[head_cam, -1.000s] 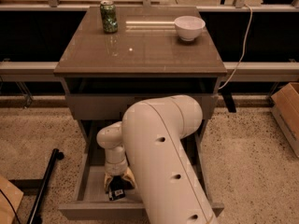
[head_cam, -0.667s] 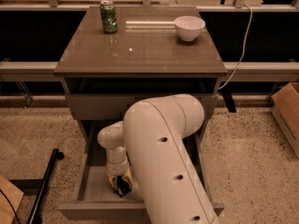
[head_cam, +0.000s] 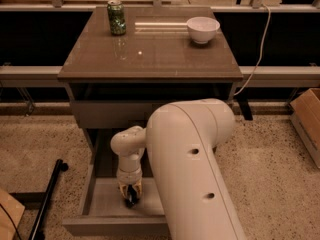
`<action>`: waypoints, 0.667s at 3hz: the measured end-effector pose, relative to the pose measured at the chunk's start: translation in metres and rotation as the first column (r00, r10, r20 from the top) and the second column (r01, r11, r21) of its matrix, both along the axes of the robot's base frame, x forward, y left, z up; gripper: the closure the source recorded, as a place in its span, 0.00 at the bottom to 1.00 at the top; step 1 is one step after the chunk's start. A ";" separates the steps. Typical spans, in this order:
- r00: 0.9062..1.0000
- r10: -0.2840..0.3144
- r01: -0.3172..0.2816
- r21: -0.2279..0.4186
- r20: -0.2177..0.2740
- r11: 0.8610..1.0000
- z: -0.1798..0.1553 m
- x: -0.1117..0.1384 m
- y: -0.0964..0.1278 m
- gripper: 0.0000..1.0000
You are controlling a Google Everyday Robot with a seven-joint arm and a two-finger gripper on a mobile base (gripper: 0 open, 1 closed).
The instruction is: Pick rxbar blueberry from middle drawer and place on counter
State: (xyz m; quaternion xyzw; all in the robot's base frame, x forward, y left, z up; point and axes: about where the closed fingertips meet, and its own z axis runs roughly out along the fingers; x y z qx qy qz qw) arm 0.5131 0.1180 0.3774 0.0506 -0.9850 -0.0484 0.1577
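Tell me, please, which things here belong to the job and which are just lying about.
Job: gripper, down in the middle drawer; rxbar blueberry, dark shape at the gripper, mostly hidden; counter.
Lying about: green can and white bowl, on the counter; cardboard box, on the floor at right.

I see the wide, shallow grey middle drawer (head_cam: pixel 106 205) pulled open on the near side, under the glossy brown-grey counter (head_cam: pixel 165 54). My claw (head_cam: pixel 131 198) is inside the drawer, right at the small dark-wrapped snack bar (head_cam: pixel 131 203), which is mostly hidden.
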 end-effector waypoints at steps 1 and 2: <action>0.997 -0.014 0.008 0.075 0.076 0.997 0.039 0.006 -0.019 1.00; 0.985 -0.052 0.033 0.119 0.167 0.992 0.092 0.004 -0.058 1.00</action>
